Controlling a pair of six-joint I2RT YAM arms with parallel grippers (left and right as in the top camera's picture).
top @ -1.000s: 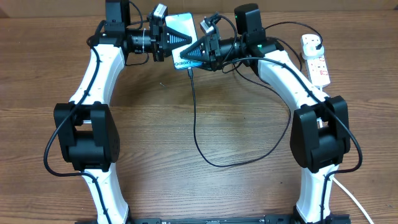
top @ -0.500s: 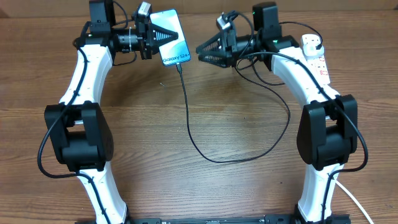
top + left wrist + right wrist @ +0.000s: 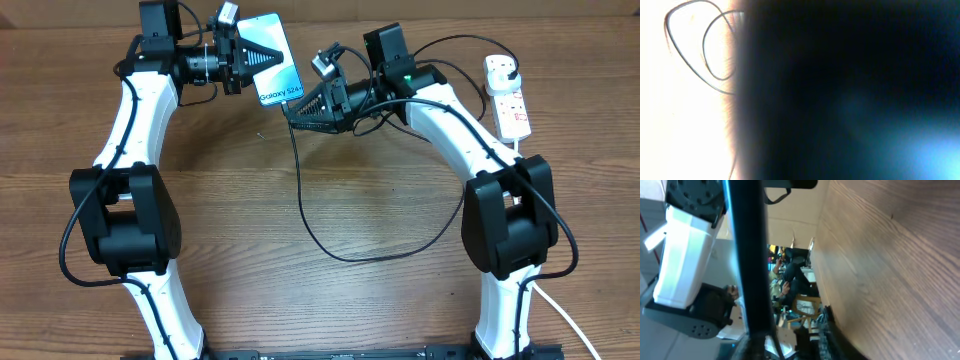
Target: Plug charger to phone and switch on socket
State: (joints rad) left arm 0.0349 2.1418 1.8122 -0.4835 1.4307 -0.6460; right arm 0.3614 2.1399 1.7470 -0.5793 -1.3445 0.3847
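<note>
L fingers (image 3: 262, 56) pinch phone (image 3: 282, 84) nr tabletop (image 3: 330, 300) far edge. R fingers (image 3: 306, 106) at charger (image 3: 300, 190) by phone's lower end; gap can't tell. 0.5 s ago R fingers were well apart from phone.

- phone (image 3: 282, 78): slim rectangle with dark edges; light blue-white screen facing up, "Galaxy S24" printed on it; at 11 o'clock of the table, tilted, top end toward 12 o'clock, lower short edge toward 5.
- charger (image 3: 297, 190): long thin black cable; tip at the phone's lower short edge, seating not discernible; running toward 6 o'clock, curling in a wide loop at table centre, climbing toward 2 o'clock, then hidden; black plug (image 3: 503, 68) seated in the strip's far end.
- socket (image 3: 514, 108): small white strip with red switch markings, flat at 2 o'clock, well apart from the phone.
</note>
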